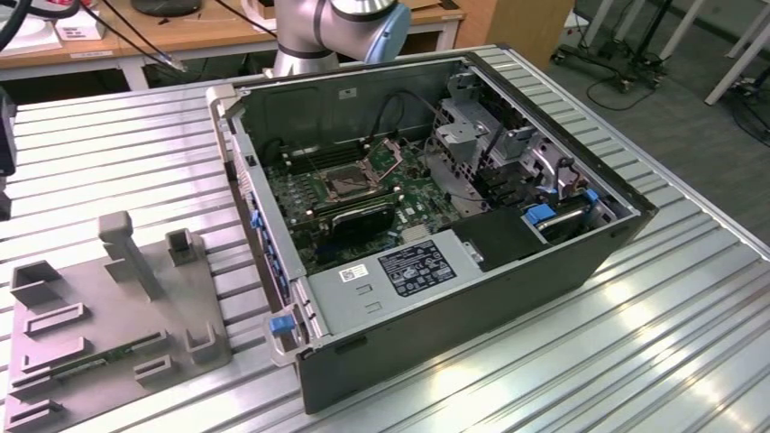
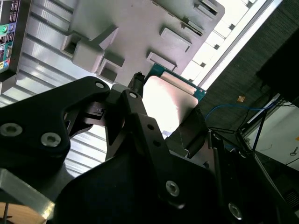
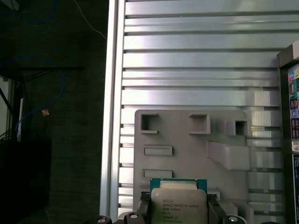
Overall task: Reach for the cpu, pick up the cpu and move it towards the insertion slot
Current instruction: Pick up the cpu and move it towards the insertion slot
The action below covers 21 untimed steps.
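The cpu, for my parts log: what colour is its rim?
Green, framing the silvery top of the cpu; best in the first wrist view.

Tray (image 1: 180, 298) on table (image 1: 673, 343) at the exterior view's left of case (image 1: 481, 307); insertion slot (image 1: 349, 183) inside.

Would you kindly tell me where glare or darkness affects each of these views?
Second wrist view: glare washes out the metal top of the cpu. First wrist view: the cpu is evenly lit, the ribbed table carries bright bands, and the area off its edge is nearly black. Exterior view: bright streaks lie on the table, while the insertion slot sits in dimmer light inside the case.
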Available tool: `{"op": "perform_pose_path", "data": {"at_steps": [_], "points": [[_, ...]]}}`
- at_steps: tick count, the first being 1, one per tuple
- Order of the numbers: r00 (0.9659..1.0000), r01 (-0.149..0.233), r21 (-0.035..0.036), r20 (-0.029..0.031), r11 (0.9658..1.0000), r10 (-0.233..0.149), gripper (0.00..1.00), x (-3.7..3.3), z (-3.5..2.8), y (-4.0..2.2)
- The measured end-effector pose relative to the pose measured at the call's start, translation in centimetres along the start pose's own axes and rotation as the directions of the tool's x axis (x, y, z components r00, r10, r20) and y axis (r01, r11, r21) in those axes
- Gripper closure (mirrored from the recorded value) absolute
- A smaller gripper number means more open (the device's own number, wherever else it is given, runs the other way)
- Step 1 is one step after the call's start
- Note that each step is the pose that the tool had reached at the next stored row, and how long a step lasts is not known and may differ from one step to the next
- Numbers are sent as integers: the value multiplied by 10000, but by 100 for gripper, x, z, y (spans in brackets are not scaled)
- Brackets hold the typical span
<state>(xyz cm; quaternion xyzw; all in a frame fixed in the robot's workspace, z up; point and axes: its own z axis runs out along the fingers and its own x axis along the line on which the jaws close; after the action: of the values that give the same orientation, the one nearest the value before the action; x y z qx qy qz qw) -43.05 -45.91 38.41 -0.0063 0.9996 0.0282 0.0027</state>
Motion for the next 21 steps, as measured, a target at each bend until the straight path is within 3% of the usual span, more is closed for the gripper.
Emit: {"op": "perform_pose_path", "data": {"at_steps": [21], "points": [[10000,0,1,0,10000,0,45,-62,0,-1]]}}
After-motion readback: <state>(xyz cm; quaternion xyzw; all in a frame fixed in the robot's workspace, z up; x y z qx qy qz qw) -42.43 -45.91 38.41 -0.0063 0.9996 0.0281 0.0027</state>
